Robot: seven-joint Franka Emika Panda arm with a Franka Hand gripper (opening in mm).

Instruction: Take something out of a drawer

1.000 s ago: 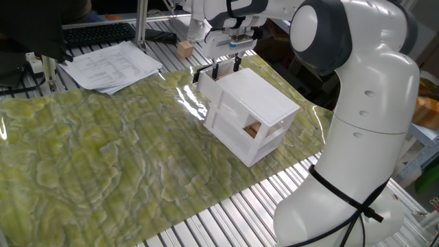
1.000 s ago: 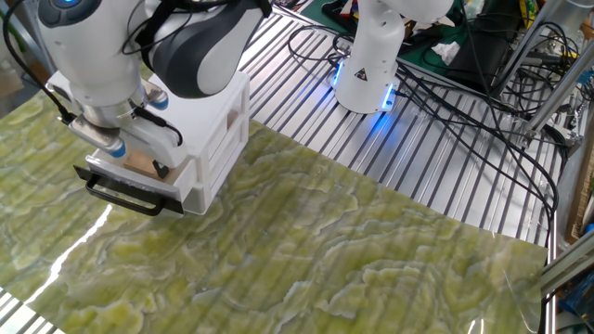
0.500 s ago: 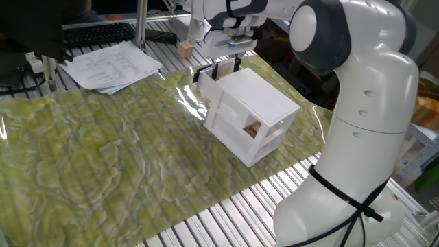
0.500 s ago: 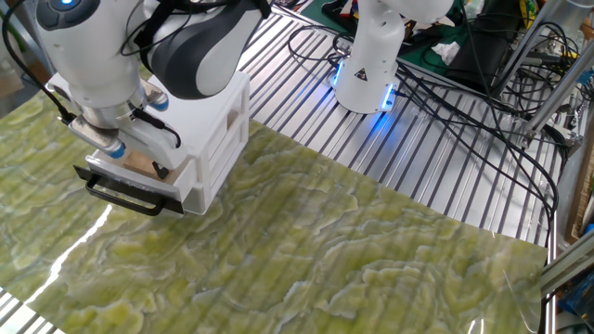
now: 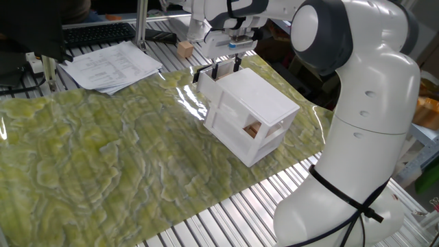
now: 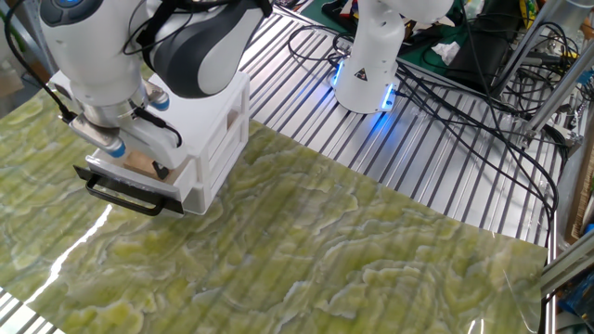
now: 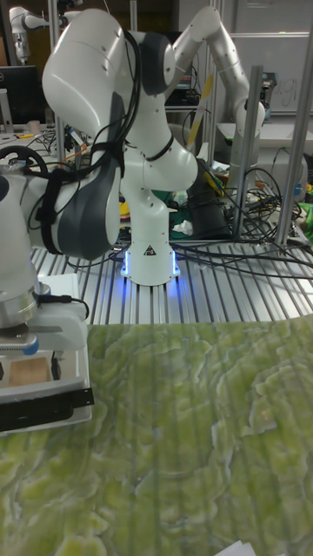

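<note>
The white cabinet (image 5: 255, 103) lies on the green mat. Its upper drawer (image 6: 182, 188) is pulled out, with a black handle (image 6: 125, 197) across its front. A small tan wooden cube (image 7: 26, 372) rests inside the drawer (image 7: 76, 375). My gripper (image 5: 226, 67) reaches down into the drawer from above. Its black fingers (image 5: 238, 64) stand apart on either side of the cube (image 6: 139, 164). The jaws look open, and the cube still sits on the drawer floor. In the one fixed view the cube is visible in the open drawer.
Another tan block (image 5: 184, 48) sits on the metal table behind the mat. A tan piece (image 5: 252, 129) shows through an opening low in the cabinet. Papers (image 5: 110, 65) and a keyboard (image 5: 99, 33) lie at the back. A second robot base (image 6: 367, 70) with cables stands nearby.
</note>
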